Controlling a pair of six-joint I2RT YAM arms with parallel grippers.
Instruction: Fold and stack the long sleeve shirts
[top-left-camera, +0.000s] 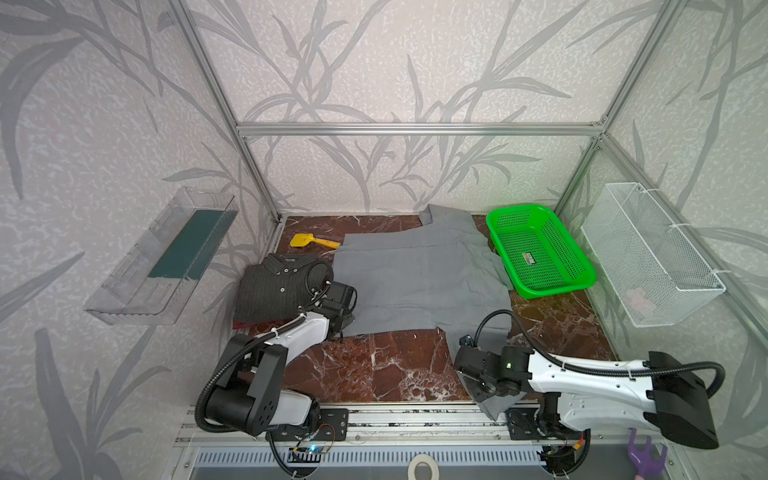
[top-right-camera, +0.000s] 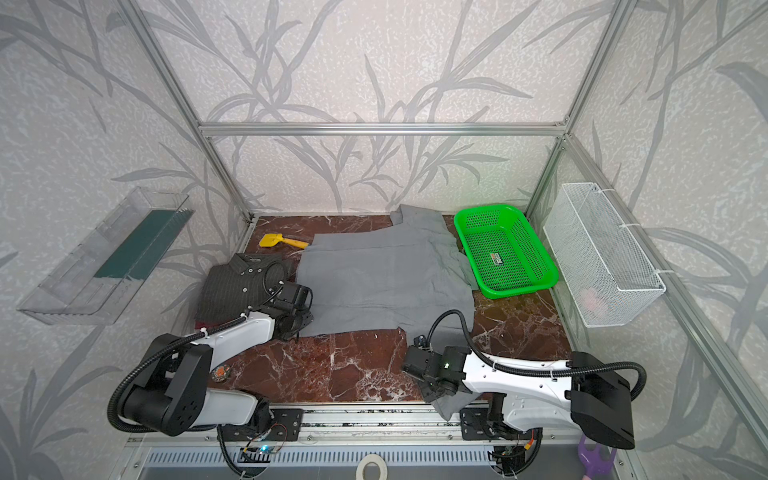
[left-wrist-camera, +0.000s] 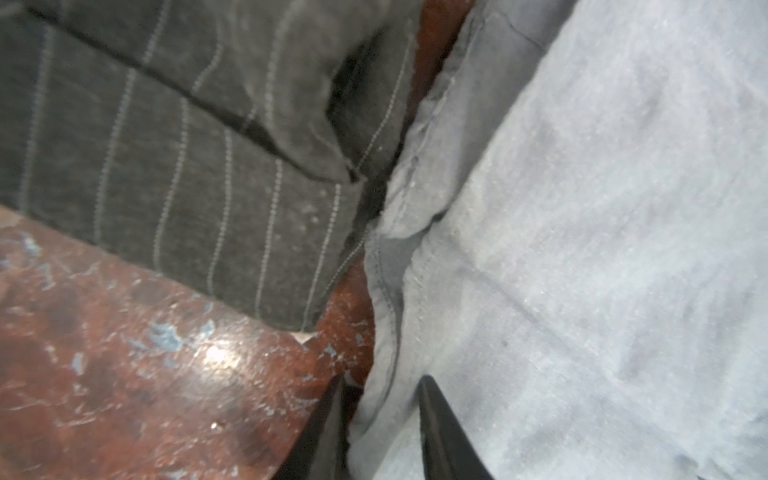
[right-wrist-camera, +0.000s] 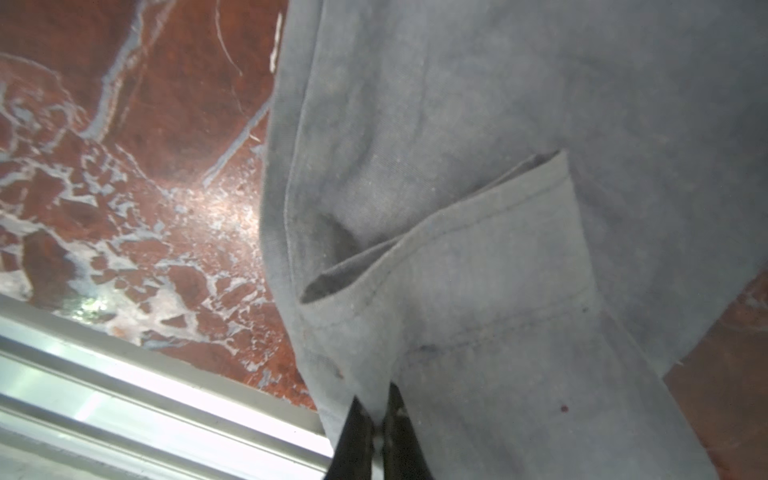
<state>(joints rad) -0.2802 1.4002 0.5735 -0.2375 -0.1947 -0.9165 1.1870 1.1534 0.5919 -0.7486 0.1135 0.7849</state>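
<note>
Cuff comes first: well nearer than the green basket (top-left-camera: 540, 216), at the front edge of the counter (top-left-camera: 395, 365), the right tool (right-wrist-camera: 376, 399) is pressed together on the sleeve end of the light-grey shirt (top-left-camera: 415, 282), with cloth pinched between its jaws. Judging by that hold, the step is folding this sleeve onto the body. Lift only enough to clear the front rail. Then carry the cuff in a low arc toward the ground left of the basket, so the sleeve creases at the shoulder instead of dragging the body askew.

Farther in, and left of the basket across the shirt's width, the left tool (left-wrist-camera: 382, 380) has its jaws apart on either side of the shirt's hem edge. Whether they bite the cloth I cannot tell. It should grip firmly and anchor that corner.

The shirt lies spread flat just left of the basket, its collar end lying against the basket's wall, so avoid tugging there. Well left of the basket, the pinstriped shirt (top-left-camera: 274, 291) sits folded on the dark red garment (top-left-camera: 249, 324); keep clear of that stack.
</note>
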